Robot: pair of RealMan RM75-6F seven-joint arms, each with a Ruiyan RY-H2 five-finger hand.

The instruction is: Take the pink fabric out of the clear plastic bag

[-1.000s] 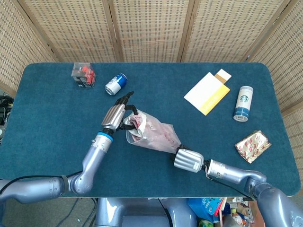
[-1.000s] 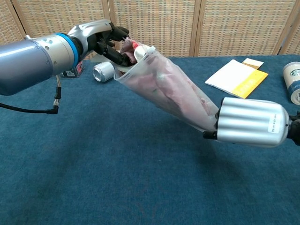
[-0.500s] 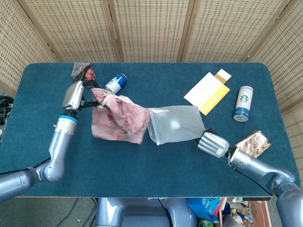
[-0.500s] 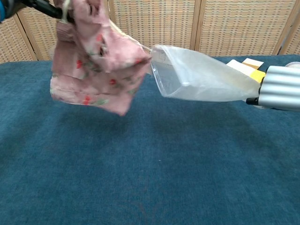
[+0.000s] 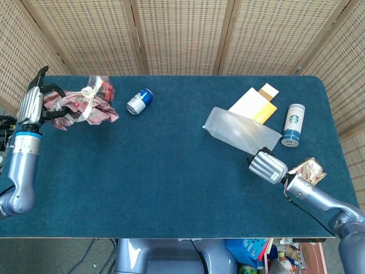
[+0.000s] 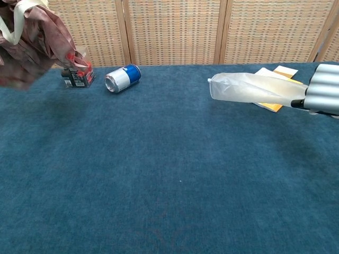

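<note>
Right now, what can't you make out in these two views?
- Left hand: cut off by the chest view's left edge; only the pink fabric shows there.
- Right hand: its fingers are hidden under its own silver back in both views, so the grip on the clear plastic bag is unseen.
- Small box: partly covered by fabric in the head view; label too small.

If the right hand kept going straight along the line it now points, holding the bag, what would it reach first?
The right hand points up and left, along the clear plastic bag it holds. Past the bag's free end the blue table looks bare; the blue can lies roughly on that line, though depth is hard to judge.
</note>
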